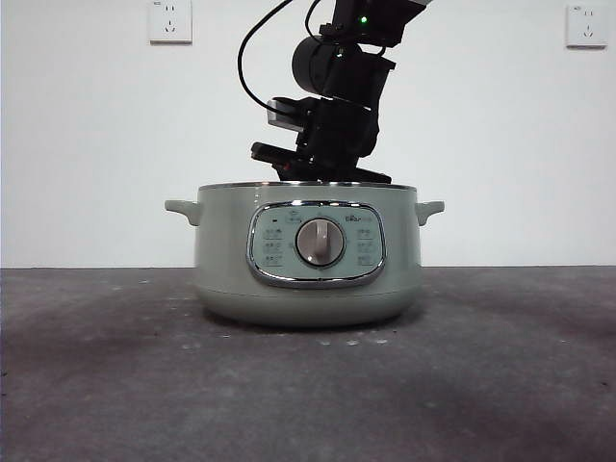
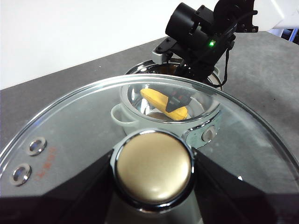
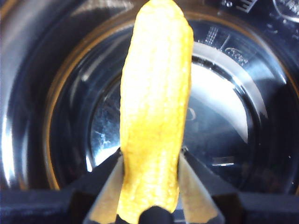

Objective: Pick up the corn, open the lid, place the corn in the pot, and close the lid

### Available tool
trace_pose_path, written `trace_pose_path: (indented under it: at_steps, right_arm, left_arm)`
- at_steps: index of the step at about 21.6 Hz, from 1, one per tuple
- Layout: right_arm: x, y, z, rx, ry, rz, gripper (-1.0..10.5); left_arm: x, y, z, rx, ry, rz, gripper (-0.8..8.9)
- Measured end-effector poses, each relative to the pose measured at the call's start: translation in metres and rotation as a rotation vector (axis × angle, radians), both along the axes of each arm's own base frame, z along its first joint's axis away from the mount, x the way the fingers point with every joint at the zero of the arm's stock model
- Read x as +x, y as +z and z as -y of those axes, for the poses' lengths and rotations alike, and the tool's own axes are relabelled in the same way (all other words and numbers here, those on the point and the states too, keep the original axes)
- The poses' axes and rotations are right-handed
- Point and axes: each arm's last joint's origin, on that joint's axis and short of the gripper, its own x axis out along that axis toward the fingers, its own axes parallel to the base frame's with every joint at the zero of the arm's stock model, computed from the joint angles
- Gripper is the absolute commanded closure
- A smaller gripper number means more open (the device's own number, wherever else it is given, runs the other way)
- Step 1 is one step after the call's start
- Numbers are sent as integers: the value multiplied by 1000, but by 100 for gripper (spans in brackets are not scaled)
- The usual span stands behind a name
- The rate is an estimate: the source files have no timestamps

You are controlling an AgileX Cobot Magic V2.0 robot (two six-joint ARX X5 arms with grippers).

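Note:
The pale green pot (image 1: 308,255) stands uncovered in the middle of the table. From above, my right gripper (image 1: 322,168) reaches down into its mouth. That gripper (image 3: 150,186) is shut on the yellow corn (image 3: 154,116), which hangs over the shiny inner bowl (image 3: 56,116). The pot wall hides the corn in the front view. My left gripper (image 2: 154,172) is shut on the knob (image 2: 154,156) of the glass lid (image 2: 84,121), held off to one side of the pot. Through the glass I see the corn (image 2: 161,103) inside the pot's rim (image 2: 140,70).
The right arm (image 2: 201,32) stands over the pot. A side handle (image 1: 181,208) sticks out at each side of the pot. Dark grey tabletop (image 1: 115,385) surrounds it, with a white wall and sockets (image 1: 170,21) behind.

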Motion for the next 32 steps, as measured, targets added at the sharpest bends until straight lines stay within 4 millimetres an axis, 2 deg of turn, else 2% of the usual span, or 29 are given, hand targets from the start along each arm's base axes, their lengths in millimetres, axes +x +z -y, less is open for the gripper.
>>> trace_pose_path:
  at_steps: [5,8,13,15,17,19,21,22,24,26,28,32]
  right_arm:
    - [0,0,0,-6,-3,0,936]
    - [-1,0,1,-9,-3,-4,754]
    - [-1,0,1,-9,-8,-9,722]
    - [-1,-1,1,-8,-14,-12,509]
    - [-2,1,1,-12,-18,-22,497]
    - [-3,12,2,-10,-21,-22,501]
    - [-6,37,4,-4,-23,-15,501]
    - [-10,57,6,10,-24,7,502]
    - [-27,111,17,53,-24,73,506]
    - [-56,174,35,140,-27,203,508]
    - [-90,222,56,216,-33,311,511]
    - [-136,268,84,294,-35,419,511]
  left_arm:
    - [0,0,0,0,-1,-1,822]
    - [0,0,0,-2,-6,-1,822]
    - [0,0,0,-3,-7,-1,822]
    - [0,0,0,-3,-7,-1,822]
    - [0,0,0,-3,-7,-1,822]
    - [0,0,0,-3,-7,-1,822]
    - [1,0,0,-3,-7,-3,822]
    - [2,0,1,-1,-7,-7,822]
    - [7,-1,2,1,-8,-16,822]
    - [19,1,6,-2,-8,-6,822]
    - [38,2,12,-12,-33,6,822]
    - [84,-8,27,-4,-84,-62,822]
